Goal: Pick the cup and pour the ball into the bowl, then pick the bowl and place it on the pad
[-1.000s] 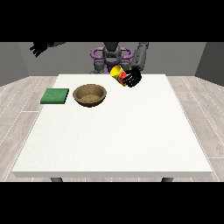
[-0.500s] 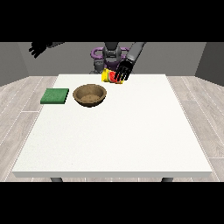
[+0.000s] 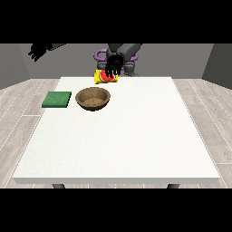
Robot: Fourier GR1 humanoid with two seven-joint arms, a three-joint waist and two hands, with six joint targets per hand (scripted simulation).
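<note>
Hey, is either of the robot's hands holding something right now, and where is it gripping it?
The hand nearer the view's right holds the yellow cup from above, around its upper side. The raised hand at the view's left holds nothing.

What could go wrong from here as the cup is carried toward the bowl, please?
1. The cup is already tipped on its side, while it sits behind the bowl, not over it; the ball might roll out onto the table.
2. The robot hand covers only the cup's top, so the cup may shift.
3. The bowl lies close to the pad; a stray ball could end there.
</note>
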